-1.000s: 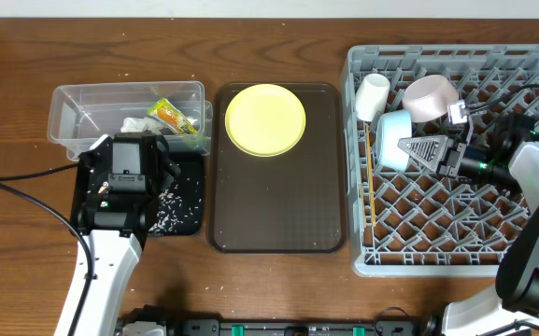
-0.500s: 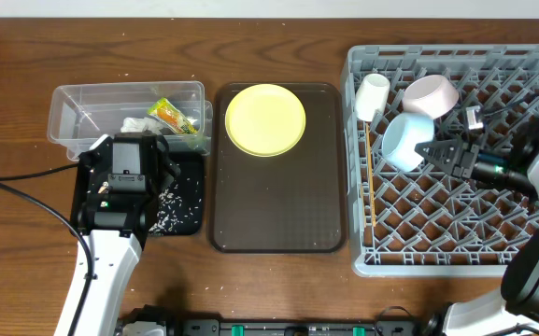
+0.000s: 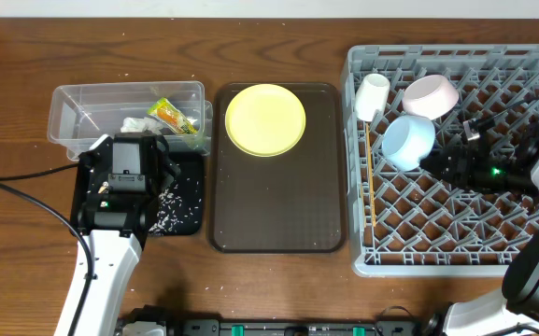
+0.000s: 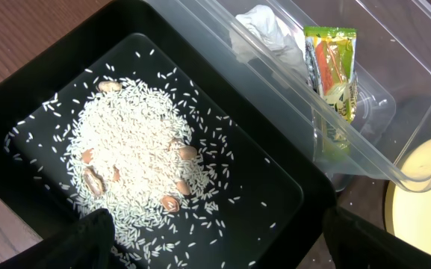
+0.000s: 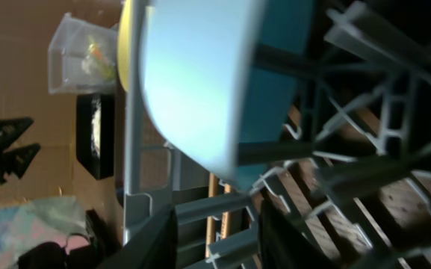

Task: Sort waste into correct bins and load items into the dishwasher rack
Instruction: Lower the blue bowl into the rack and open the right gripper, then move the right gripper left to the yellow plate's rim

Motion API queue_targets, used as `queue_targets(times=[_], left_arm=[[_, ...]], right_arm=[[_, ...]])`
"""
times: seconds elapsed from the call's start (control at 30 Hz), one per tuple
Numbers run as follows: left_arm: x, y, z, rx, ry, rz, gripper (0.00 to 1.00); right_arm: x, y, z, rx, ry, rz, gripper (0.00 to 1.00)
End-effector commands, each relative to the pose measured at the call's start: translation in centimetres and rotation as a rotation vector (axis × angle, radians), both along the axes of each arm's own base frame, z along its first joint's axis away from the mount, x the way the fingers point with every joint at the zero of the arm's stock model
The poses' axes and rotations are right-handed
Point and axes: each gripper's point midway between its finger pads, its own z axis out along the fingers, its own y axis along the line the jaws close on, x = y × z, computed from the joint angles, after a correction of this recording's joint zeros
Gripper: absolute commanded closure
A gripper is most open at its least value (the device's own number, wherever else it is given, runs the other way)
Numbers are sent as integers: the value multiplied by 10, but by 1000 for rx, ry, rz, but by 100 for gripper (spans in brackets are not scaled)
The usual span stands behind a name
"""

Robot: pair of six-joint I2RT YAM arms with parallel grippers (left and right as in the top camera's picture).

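Brown wooden tabletop carries the grey dishwasher rack (image 3: 521, 252) at the right. Inside, near its left wall, the light blue bowl (image 3: 407, 140) stands tipped on edge among the pegs; which way its mouth faces is unclear. The chopsticks (image 3: 368, 187) lie alongside, long axis running front to back. The right gripper (image 3: 430, 164) sits just beside the bowl, jaws parted and empty. The left gripper (image 4: 222, 235) hangs wide open over the rice grains (image 4: 137, 149) in the black tub (image 4: 21, 97).

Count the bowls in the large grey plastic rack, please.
2. The light blue bowl leans tilted in the grey plastic rack, toward its left side; the whitish round bowl sits just behind it, nearer the far edge. No other seems hidden.
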Motion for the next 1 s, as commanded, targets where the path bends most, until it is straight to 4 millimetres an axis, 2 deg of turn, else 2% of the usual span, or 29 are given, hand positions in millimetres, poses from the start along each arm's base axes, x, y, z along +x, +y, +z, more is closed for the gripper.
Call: queue_targets(times=[0.0,0.07,0.27,0.43,0.53,0.63,0.87,0.97], left_arm=[[5,0,8,-8,-22,6,8],[5,0,8,-8,-22,6,8],[5,0,8,-8,-23,6,8],[5,0,9,-8,-23,6,8],[5,0,9,-8,-23,6,8],[5,0,9,-8,-23,6,8],[5,0,9,-8,-23,6,8],[5,0,9,-8,-23,6,8]], right_arm=[[7,-15,0,-37,79,-77,62],[10,-20,5,-66,105,-93,59],[22,-29,34,-155,131,-99,59],[34,-12,64,-205,106,-46,60],[40,5,73,-257,90,4,61],[45,29,73,-328,87,54,61],[55,105,65,-499,-13,213,63],[59,130,64,-557,-55,226,65]])
